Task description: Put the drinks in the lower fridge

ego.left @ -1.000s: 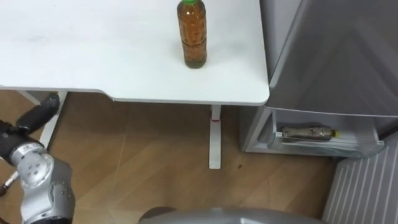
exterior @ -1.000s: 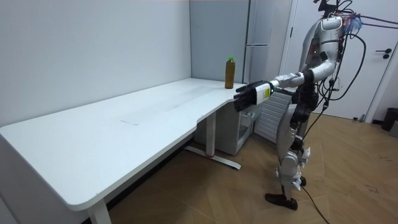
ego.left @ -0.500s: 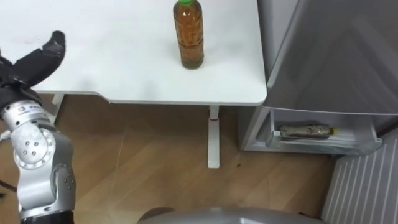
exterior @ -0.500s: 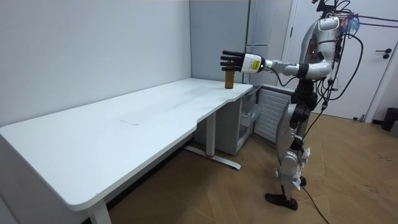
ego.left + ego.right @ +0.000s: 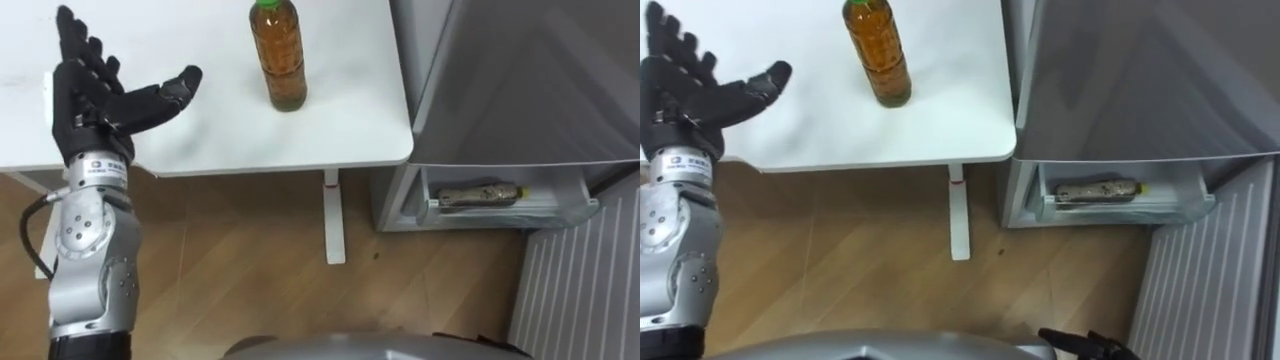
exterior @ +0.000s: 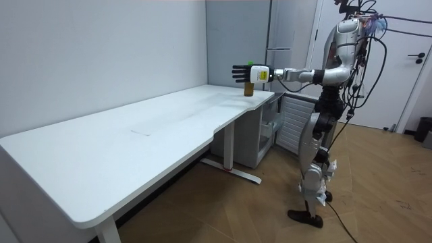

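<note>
A tea bottle [image 5: 276, 55] with a green cap stands upright near the right end of the white table [image 5: 340, 120]. My left hand [image 5: 100, 95] hovers open above the table, well to the left of the bottle, fingers spread and thumb pointing toward it. In the room view the left hand [image 6: 243, 73] is level with the bottle [image 6: 249, 85]. A second bottle [image 5: 478, 192] lies on its side in the open lower fridge compartment [image 5: 500, 210]. My right hand [image 5: 1085, 346] shows as a dark sliver at the bottom edge of the right eye view.
The grey fridge [image 5: 520, 80] stands directly right of the table. Its ribbed lower door [image 5: 580, 290] is swung open at the lower right. A table leg [image 5: 329, 215] stands on the wooden floor below the table edge.
My left hand has risen from below the table's edge to above the table, left of the bottle. The eye view has shifted, so everything sits further left.
</note>
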{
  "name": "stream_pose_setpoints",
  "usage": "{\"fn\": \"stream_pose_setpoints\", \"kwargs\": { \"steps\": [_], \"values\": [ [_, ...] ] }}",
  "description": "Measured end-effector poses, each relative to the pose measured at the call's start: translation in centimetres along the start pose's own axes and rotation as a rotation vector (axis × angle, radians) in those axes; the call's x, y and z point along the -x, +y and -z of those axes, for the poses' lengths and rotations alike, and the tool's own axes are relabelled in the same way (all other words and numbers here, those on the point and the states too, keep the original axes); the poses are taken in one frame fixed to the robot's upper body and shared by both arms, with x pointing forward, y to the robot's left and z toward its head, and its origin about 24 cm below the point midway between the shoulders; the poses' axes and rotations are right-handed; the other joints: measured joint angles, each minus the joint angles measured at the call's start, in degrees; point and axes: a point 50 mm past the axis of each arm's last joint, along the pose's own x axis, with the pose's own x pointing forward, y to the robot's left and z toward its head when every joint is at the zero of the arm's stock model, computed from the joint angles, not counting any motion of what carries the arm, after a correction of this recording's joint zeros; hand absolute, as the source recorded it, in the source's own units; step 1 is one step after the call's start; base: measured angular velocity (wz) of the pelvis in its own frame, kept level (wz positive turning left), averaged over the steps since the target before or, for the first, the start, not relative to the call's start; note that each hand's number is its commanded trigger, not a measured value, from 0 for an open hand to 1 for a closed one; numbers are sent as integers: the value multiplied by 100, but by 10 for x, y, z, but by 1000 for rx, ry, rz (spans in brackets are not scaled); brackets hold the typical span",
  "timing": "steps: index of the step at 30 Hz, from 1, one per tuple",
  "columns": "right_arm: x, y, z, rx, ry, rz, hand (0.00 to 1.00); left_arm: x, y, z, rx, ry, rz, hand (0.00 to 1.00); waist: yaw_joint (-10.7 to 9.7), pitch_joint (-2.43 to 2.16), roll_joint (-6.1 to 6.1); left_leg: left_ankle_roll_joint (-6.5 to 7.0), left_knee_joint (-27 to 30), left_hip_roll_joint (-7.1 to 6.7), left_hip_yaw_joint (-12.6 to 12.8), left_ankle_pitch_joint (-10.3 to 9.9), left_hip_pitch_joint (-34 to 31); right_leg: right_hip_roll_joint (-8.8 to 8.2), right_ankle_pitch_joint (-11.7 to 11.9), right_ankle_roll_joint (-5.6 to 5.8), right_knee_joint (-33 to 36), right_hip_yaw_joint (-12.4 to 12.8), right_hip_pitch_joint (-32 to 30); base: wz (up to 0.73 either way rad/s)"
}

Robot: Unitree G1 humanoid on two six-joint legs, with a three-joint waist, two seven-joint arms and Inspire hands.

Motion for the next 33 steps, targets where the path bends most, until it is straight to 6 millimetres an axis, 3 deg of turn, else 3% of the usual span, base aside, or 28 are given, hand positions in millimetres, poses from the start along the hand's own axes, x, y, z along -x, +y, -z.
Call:
{"fn": "stream_pose_setpoints", "kwargs": {
  "steps": [16,26,33],
  "values": [
    [0,1,-2,-14,31,1,0,-5,-3,18,61,133,97,0,-99,18,-21,0,-43,14,138,0,99,0,-7,9,1,137,2,-4],
    [0,1,-5,1,17,-2,0,-29,-7,24,59,166,116,0,-185,19,-14,0,-50,16,153,0,94,3,-6,8,17,156,-12,0],
    [0,1,-5,-7,20,-2,0,-29,-10,27,38,184,146,0,-222,18,-7,0,-57,16,153,0,96,5,-6,8,17,157,-13,0]
  ]
}}
